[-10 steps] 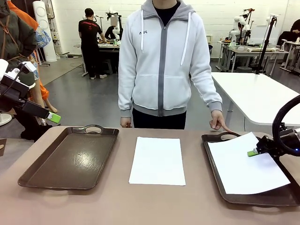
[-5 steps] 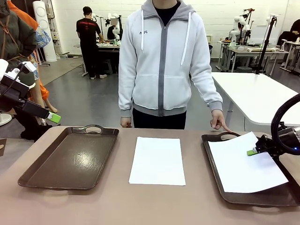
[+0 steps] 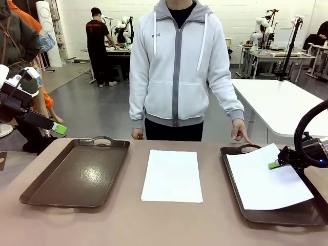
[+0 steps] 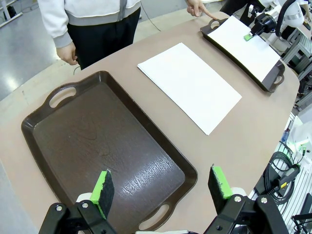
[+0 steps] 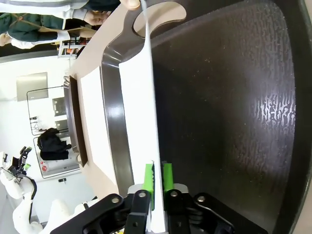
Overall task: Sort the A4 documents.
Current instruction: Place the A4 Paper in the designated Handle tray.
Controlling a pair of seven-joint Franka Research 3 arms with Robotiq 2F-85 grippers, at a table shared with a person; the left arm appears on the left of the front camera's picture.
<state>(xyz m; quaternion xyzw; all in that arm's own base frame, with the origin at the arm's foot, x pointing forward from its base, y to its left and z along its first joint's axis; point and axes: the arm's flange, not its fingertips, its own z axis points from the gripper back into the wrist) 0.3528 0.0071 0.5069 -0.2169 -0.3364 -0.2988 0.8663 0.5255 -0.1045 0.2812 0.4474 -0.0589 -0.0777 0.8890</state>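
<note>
Widest first: a broad, matte grey-brown bench, smooth and flat. On it at the left, a dark brown rectangular tray with cut-out handles, glossy and finely pebbled on the floor, rounded at the corners, holding nothing. At the right, a matching dark brown tray. Next down, two plain white A4 documents, thin, blank and crisp-edged. A centre sheet lying flat on the bench between the trays, not yet sorted. A second sheet resting in the right-hand tray, skewed to its sides, with one edge raised where the right tool meets it. Judged roughly halfway: one sheet as good as delivered, one left to fetch, left-hand tray untouched. Right tool's green pads set either side of that raised edge, only a sliver apart; cannot tell whether pinching the paper or loose around it. Left tool spread wide, grasping nothing, hanging raised near the left-hand tray. Smallest: a person's hand, fingertip down at the right-hand tray's far handle.
</note>
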